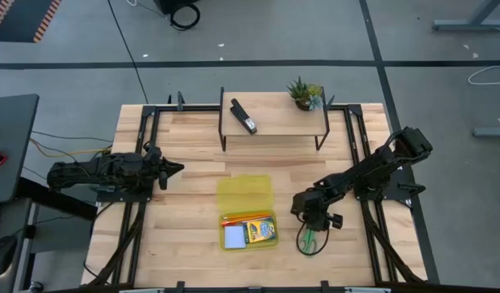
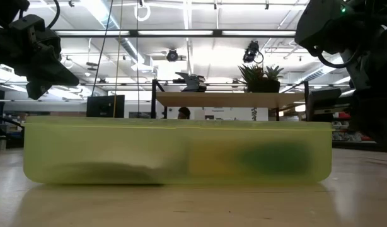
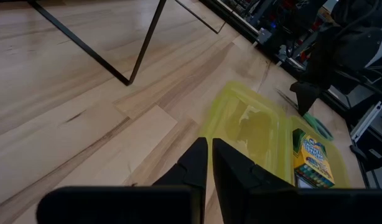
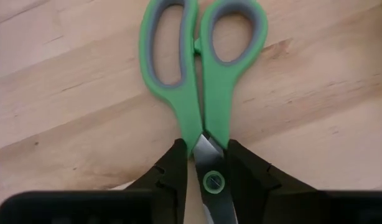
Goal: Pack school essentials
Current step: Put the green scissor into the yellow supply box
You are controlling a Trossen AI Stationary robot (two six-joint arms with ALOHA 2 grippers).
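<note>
High view: the right gripper (image 1: 313, 226) is seen over the green-handled scissors (image 1: 309, 241), on bare wood beside the yellow translucent plastic case (image 1: 245, 195); the left gripper (image 1: 173, 169) waits, fingers together.

Right wrist view alone reveals the contact: fingers (image 4: 173, 163) are pressed against the blades at the pivot. The grip should be kept centred there before lifting.

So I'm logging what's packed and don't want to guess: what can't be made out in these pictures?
- Scissors: blade tips cut off by the right wrist view's edge, behind the right gripper; mostly under that arm from above.
- Yellow case: contents only blurs through its wall in the low view.
- Orange pencil and notepad: too small for detail from above.
- Crayon box: lower part hidden by the case in the left wrist view.
</note>
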